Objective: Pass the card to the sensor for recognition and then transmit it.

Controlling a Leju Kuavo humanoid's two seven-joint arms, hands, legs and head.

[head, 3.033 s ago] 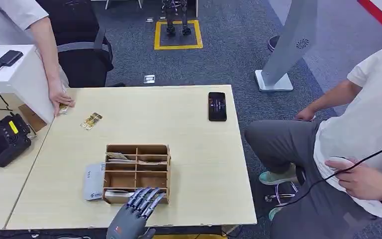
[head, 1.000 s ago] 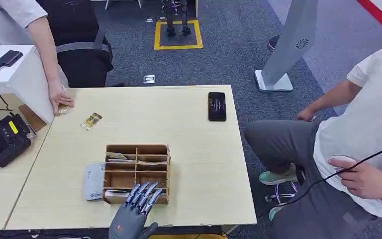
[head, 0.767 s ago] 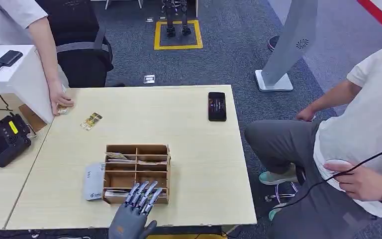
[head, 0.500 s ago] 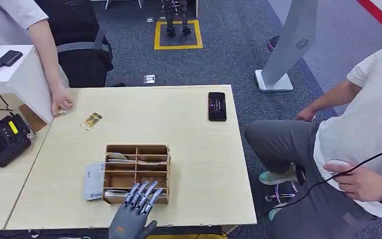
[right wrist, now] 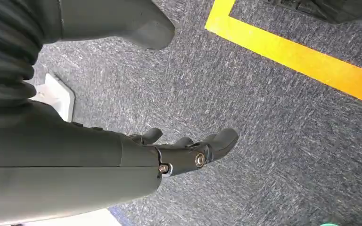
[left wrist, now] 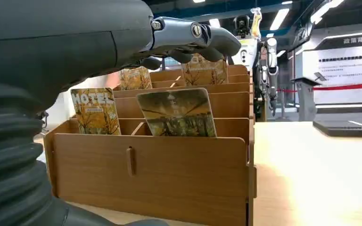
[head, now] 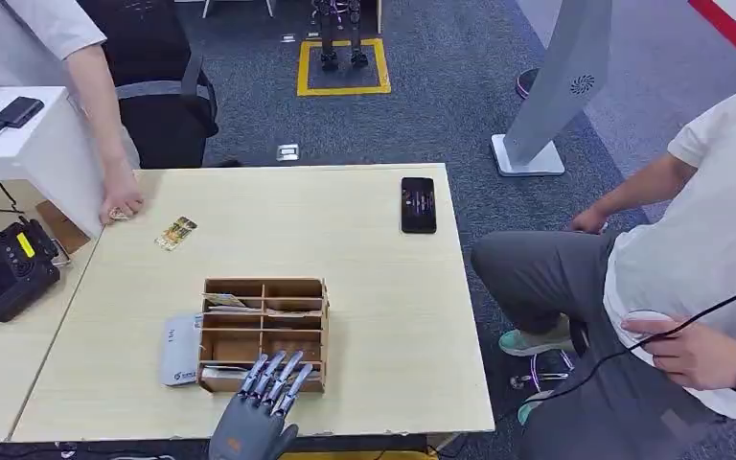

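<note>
At the far left a black device [head: 5,271] sits on a neighbouring surface, and a person's hand [head: 122,204] rests at the corner of the pale wooden worktop [head: 374,316], with a small card [head: 175,232] lying flat just beside it. Nearer the front edge a white card reader [head: 180,350] lies flat against the left side of a wooden card holder [head: 264,333] divided into compartments. The left hand [head: 266,398] reaches in from the near edge with its fingers [head: 278,373] extended and slightly apart over the front row of the holder, gripping nothing. The left wrist view shows cards standing upright in the slots: a card marked "MOTEL" [left wrist: 95,111] in the front left compartment and a second card [left wrist: 178,113] in the front right one, under the fingertips, which are not touching it. A black phone [head: 419,204] lies toward the far right corner. A seated person [head: 690,259] is at the right. The right hand [right wrist: 184,153] hangs over grey carpet, fingers extended, empty.
</note>
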